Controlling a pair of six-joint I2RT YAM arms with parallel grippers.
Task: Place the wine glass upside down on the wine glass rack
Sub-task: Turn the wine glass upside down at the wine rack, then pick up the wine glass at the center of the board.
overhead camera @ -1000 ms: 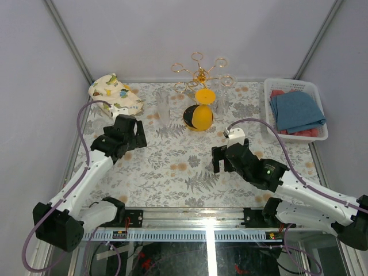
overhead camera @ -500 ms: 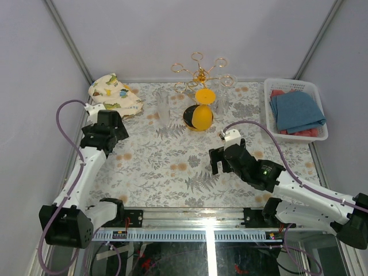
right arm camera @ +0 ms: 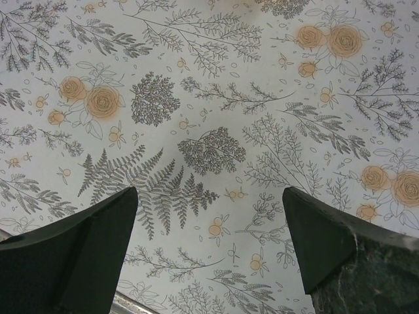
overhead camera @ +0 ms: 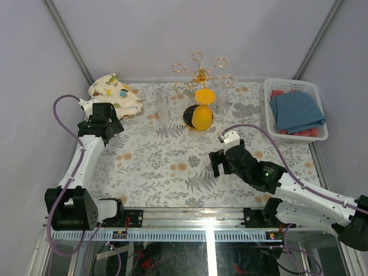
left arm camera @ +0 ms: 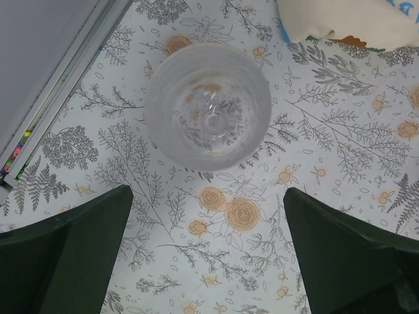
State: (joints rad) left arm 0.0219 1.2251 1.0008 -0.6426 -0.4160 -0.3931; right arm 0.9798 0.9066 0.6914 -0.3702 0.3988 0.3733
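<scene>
A clear wine glass (left arm camera: 208, 106) stands upright on the flowered tablecloth near the table's left edge, seen from straight above in the left wrist view. My left gripper (left arm camera: 206, 193) (overhead camera: 102, 125) hangs open just short of it, not touching; in the top view the arm hides this glass. The gold wine glass rack (overhead camera: 198, 73) stands at the back middle on its round black base (overhead camera: 188, 115). An orange disc is part of it. My right gripper (overhead camera: 217, 164) (right arm camera: 209, 191) is open over bare cloth, right of centre.
Two more clear glasses show by the rack, one standing to its left (overhead camera: 164, 107), one at its right (overhead camera: 223, 99). A patterned cloth (overhead camera: 115, 94) (left arm camera: 347, 23) lies at the back left. A white basket (overhead camera: 269, 109) of blue cloths sits at the right edge.
My left arm has swung from the left middle out to the table's left edge, over the clear glass. The right gripper has barely moved.
</scene>
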